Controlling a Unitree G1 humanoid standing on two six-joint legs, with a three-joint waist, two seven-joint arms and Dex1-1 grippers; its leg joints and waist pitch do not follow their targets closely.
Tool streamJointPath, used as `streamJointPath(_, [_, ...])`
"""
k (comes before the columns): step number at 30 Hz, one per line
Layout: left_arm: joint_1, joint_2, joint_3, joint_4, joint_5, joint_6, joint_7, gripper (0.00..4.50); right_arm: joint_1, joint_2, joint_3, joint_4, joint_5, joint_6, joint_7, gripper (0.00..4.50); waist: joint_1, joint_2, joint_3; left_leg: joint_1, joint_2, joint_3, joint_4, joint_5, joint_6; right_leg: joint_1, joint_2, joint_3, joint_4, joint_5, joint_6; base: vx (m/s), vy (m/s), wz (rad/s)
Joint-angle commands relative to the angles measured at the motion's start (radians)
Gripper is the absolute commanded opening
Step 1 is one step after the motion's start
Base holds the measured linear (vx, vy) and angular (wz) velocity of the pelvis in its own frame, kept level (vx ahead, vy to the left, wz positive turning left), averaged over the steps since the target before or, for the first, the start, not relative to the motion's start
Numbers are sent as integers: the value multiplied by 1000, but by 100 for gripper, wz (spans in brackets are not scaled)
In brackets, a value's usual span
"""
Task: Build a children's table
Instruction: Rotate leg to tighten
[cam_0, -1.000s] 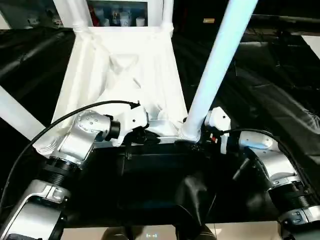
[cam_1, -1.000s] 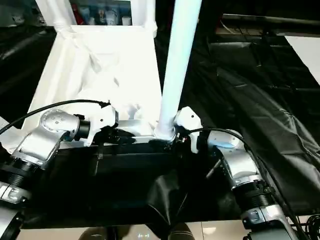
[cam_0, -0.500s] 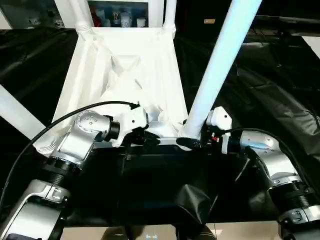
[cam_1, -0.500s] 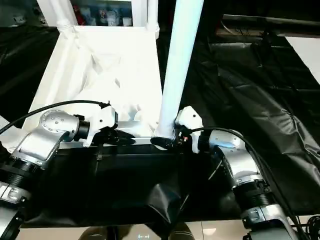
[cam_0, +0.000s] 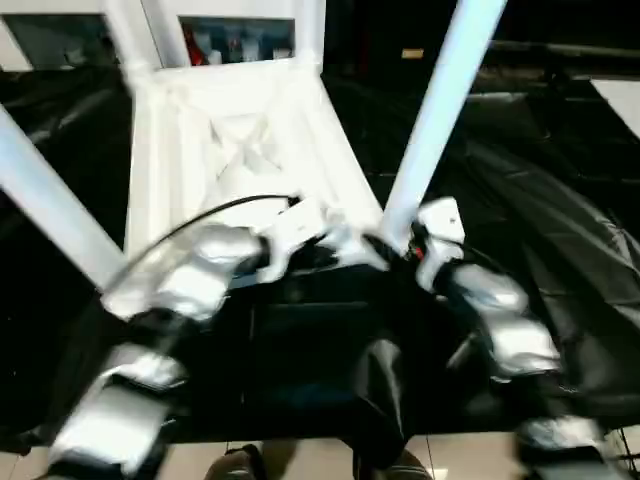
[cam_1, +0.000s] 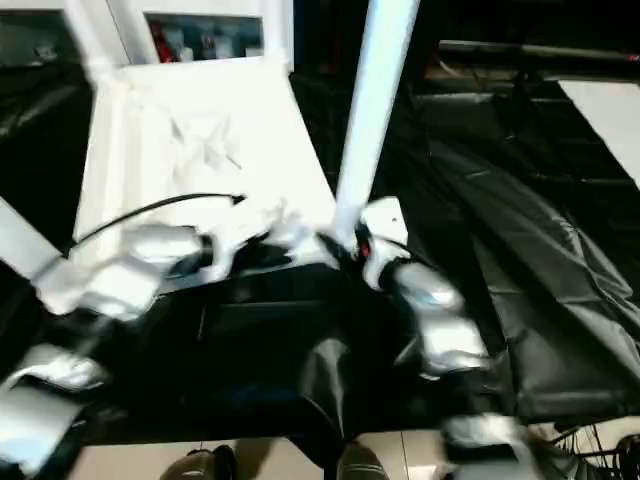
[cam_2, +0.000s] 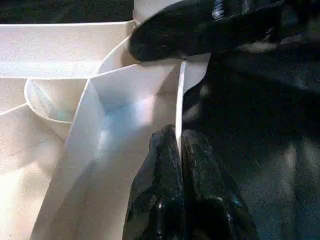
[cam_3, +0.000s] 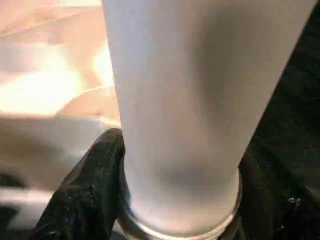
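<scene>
Tabletop (cam_0: 240, 130), upside down with its ribbed underside showing, fills the upper left and centre of the head views, lying on a surface draped in black sheeting (cam_0: 540, 210). Legs already stand at its far corners and its near left corner (cam_0: 50, 215). The fourth leg (cam_0: 435, 110) rises from the near right corner socket, leaning toward the upper right.

The right hand (cam_3: 175, 220) is clenched round this leg just above its flared base, black fingers (cam_3: 85, 195) wrapping either side. The left hand (cam_2: 179, 145) is pinched on the tabletop's thin rim wall, close beside the socket.

Judging by the lean, the leg is probably not fully seated. Pushing it while tilted could jam it in the socket or pop it out. The pinch on the thin rim could also slip, letting the tabletop slide on the slick sheeting.
</scene>
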Motion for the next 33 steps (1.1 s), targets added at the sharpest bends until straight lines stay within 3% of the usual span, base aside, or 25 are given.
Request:
streamJointPath(1, [13,-49,31,97,0,28,165,0,8,95,52,70,7,42,-31,268,-7,-9,-49,17,51,-33,-81,-331,11,11,-57,36,-89,-492,-151,0,0,0])
streamJointPath(7, [15,-21,6,82,14,12,95,0,18,94,101,13,13,-21,101,268,-3,-10,-56,8,51,-30,-79,-295,40,21,-58,36,-83,-411,-165,0,0,0])
streamJointPath(10, [23,2,-6,68,18,3,56,0,29,65,109,-29,26,-43,171,340,-1,-11,-57,5,52,-27,-76,-263,64,26,-58,37,-78,-366,-178,0,0,0])
streamJointPath(12, [27,12,-11,63,18,7,32,0,29,45,113,-42,23,-52,189,347,-3,-12,-57,1,52,-29,-79,-257,65,27,-58,35,-78,-374,-183,0,0,0])
streamJointPath(14, [40,46,-28,46,14,-11,-34,0,27,-27,113,-83,50,-34,285,360,-5,-13,-56,4,50,-29,-78,-276,62,27,-59,34,-84,-432,-178,0,0,0])
streamJointPath(16, [45,62,-37,40,12,-30,-70,0,27,-64,116,-101,62,-21,340,383,-8,-14,-57,-1,51,-31,-78,-272,67,30,-60,34,-84,-444,-170,0,0,0])
streamJointPath(19, [67,100,-52,-2,-10,-44,-169,0,53,-167,139,-162,92,1,514,383,-10,-15,-59,-6,54,-33,-78,-250,76,34,-60,33,-80,-411,-176,0,0,0])
streamJointPath(24, [93,147,-71,-53,-42,-90,-289,0,84,-256,145,-206,108,3,660,383,-8,-11,-70,-1,55,-23,-63,-150,124,39,-56,35,-57,-190,-259,11,0,0])
streamJointPath(27, [127,183,-80,-132,-95,-102,-407,0,101,-319,166,-230,124,4,755,383,-6,-10,-80,-1,55,-20,-53,-43,168,50,-54,33,-31,11,-316,0,0,0])
streamJointPath(28, [132,187,-80,-144,-101,-97,-422,0,103,-327,172,-233,126,6,767,383,-5,-8,-80,1,56,-17,-47,5,204,47,-51,32,-22,111,-341,0,0,0])
streamJointPath(30, [135,191,-79,-152,-104,-96,-432,0,104,-341,187,-233,116,2,785,383,-4,-7,-77,1,56,-15,-46,6,214,44,-51,31,-22,115,-349,0,0,0])
streamJointPath(33, [137,194,-78,-154,-106,-95,-442,0,105,-350,199,-229,103,-5,800,383,2,-7,-72,5,59,-16,-51,-55,188,44,-53,30,-33,-4,-339,0,0,0])
